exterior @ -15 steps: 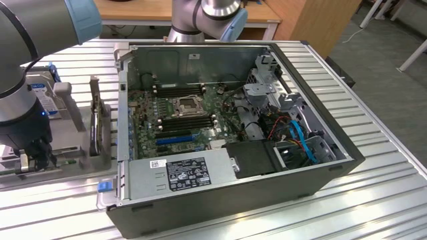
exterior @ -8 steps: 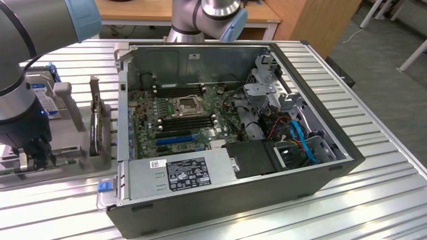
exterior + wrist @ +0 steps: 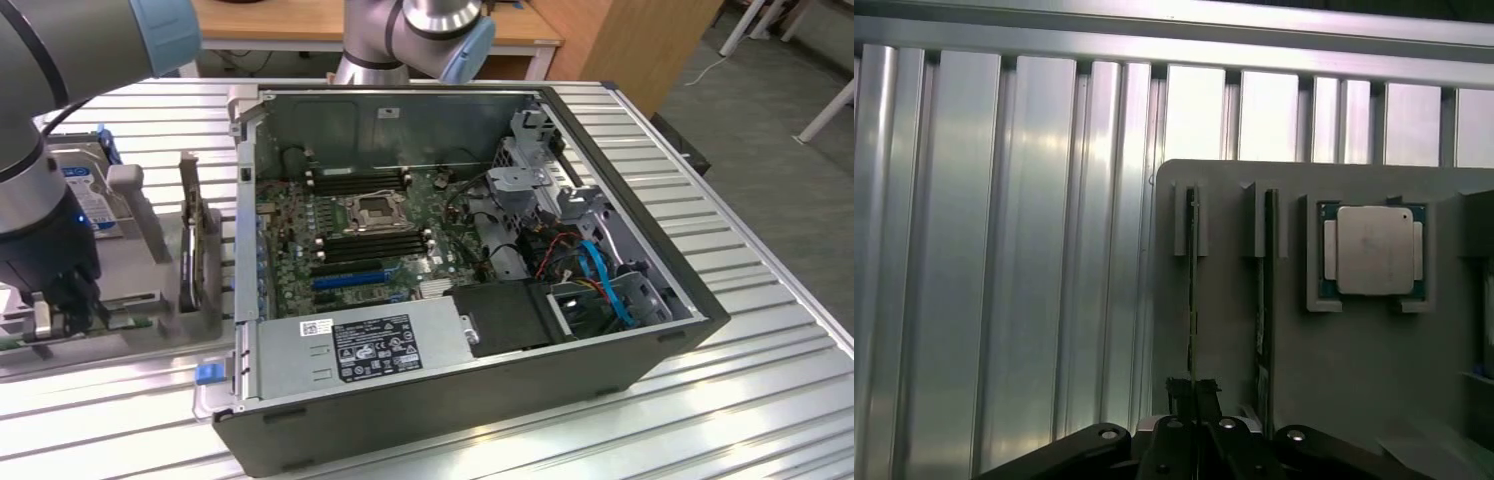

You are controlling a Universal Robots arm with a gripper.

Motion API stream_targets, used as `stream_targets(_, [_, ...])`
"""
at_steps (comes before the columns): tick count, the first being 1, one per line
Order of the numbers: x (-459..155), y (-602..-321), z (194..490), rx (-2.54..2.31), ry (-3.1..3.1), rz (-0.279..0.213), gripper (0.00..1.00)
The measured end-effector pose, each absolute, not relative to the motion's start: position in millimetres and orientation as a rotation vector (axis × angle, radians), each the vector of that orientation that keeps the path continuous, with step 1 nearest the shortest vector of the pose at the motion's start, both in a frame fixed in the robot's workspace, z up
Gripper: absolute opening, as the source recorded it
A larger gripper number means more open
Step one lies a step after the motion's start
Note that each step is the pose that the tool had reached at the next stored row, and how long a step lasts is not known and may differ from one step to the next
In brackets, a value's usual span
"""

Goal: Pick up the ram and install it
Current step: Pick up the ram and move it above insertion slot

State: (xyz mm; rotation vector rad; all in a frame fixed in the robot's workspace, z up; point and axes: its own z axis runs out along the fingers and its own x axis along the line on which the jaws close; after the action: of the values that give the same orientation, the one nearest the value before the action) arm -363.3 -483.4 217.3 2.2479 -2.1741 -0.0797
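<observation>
Wrist view looks straight down on the grey holder (image 3: 1229,300) sitting on the ribbed metal table (image 3: 1004,250). Two thin sticks stand edge-up in its grooves, side by side, w/ a CPU (image 3: 1374,250) in a pocket just beside them. The gripper (image 3: 1194,392) is down over the ram (image 3: 1194,280), the stick farther from the CPU; the 2nd stick (image 3: 1262,290) is untouched. Jaws are pressed nearly together w/ the ram's top edge btwn them, so I'd call it a pinch on the ram, tho actual contact is hard to confirm from this angle. Ram looks seated in its groove, not lifted.

Exterior view: the arm (image 3: 40,200) reaches down at the exterior view's left, gripper low over the holder, well apart from the open case (image 3: 534,390). Black slots (image 3: 374,243) either side of the socket (image 3: 374,210) on the board look empty.

Progress, my read: early. Approach and grasp look done; lift-out, carry to the case and seating in a slot are all left, nothing installed yet
</observation>
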Motion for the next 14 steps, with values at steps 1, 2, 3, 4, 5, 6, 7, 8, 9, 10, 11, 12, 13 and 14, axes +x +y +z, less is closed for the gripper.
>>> stream_targets(1, [-363,-483,218,2.248,-2.174,-0.080,0.12])
stream_targets(2, [-363,-483,219,2.248,-2.174,-0.080,0.12])
stream_targets(3, [-363,-483,220,2.248,-2.174,-0.080,0.12])
stream_targets(4, [-363,-483,221,2.248,-2.174,-0.080,0.12])
stream_targets(5, [-363,-483,222,2.248,-2.174,-0.080,0.12])
stream_targets(6, [-363,-483,223,2.248,-2.174,-0.080,0.12])
stream_targets(7, [-363,-483,224,2.248,-2.174,-0.080,0.12])
stream_targets(8, [-363,-483,225,2.248,-2.174,-0.080,0.12])
stream_targets(9, [-363,-483,226,2.248,-2.174,-0.080,0.12])
stream_targets(10, [-363,-483,227,2.248,-2.174,-0.080,0.12])
stream_targets(11, [-363,-483,228,2.248,-2.174,-0.080,0.12])
stream_targets(12, [-363,-483,229,2.247,-2.175,-0.080,0.12])
stream_targets(13, [-363,-483,230,2.247,-2.175,-0.080,0.12])
stream_targets(14, [-363,-483,234,2.247,-2.175,-0.080,0.12])
